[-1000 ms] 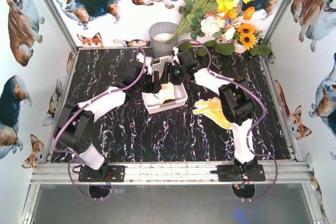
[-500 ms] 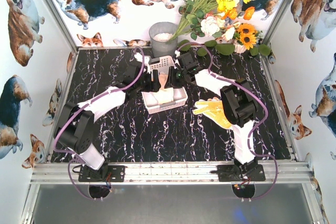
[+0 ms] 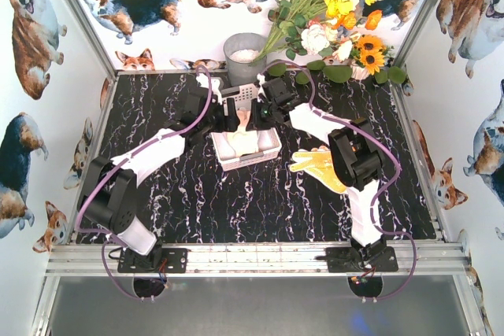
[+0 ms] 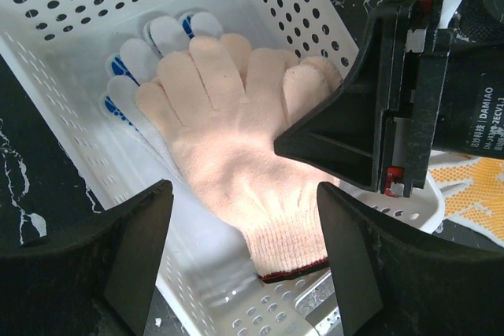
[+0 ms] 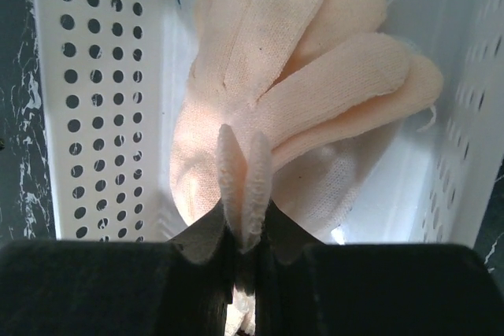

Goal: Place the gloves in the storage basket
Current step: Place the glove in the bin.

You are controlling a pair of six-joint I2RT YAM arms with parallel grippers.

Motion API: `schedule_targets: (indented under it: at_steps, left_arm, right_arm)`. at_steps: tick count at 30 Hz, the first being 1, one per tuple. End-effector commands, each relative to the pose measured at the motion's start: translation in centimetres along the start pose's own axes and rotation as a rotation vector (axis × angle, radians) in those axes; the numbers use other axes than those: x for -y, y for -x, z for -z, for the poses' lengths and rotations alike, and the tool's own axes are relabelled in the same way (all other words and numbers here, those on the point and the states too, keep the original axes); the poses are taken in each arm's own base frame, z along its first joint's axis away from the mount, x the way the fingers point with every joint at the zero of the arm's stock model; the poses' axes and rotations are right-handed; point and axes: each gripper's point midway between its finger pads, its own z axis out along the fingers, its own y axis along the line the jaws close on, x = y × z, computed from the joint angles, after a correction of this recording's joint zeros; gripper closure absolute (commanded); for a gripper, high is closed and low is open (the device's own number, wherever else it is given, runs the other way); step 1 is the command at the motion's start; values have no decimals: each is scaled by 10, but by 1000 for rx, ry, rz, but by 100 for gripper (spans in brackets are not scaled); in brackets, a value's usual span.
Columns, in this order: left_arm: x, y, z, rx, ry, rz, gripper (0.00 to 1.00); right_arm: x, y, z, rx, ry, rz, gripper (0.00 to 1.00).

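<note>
The left gripper (image 4: 242, 194) hung over the shallow white perforated plastic basket (image 4: 71, 116). Its jaws were released and spread wide, one at each side of the wrist view, touching nothing. The basket stood on the black white-veined marbled surface (image 3: 236, 210), toward the far middle, in front of a grey round pot (image 3: 242, 57). Inside it lay a cream knitted glove (image 4: 228, 139), spread flat, with its ribbed cuff edged in dark red. Beneath it, a white glove with blue patches (image 4: 142, 57) showed only its fingertips, poking out at the left. The right gripper (image 5: 244, 222) reached into the basket from the opposite side, its jaws clenched on a pinched-up fold of the cream knitted glove. Further right, outside the basket, a yellow glove with orange dotted grip (image 3: 317, 164) lay flat on the surface, just beside the right arm.
</note>
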Motion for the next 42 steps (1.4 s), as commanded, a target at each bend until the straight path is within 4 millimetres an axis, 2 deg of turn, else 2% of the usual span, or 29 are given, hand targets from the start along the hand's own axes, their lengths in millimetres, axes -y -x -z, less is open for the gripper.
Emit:
schedule_targets:
  at_steps: [1,8,14,23,33,34,37,42]
  left_arm:
    - [4,29,8,75,-13,0,32]
    - [2,22,8,62,-11,3,31]
    - [2,21,8,51,-15,2,31]
    - [5,17,5,32,-29,2,31]
    - [5,11,3,13,-35,12,32]
    - [5,11,3,12,-35,15,32]
    - [6,12,4,16,-38,20,32]
    - [7,16,5,26,-42,25,32]
  right_arm:
    - [-20,39,1,115,43,102,100]
    - [-20,41,-6,117,55,117,100]
    - [-5,34,-20,101,18,123,100]
    - [2,45,-19,127,-29,203,100]
    - [6,44,-30,110,-26,238,98]
    - [5,45,-30,111,-26,241,96]
    - [0,49,-26,119,-15,242,79]
    - [-26,74,-4,191,42,258,51]
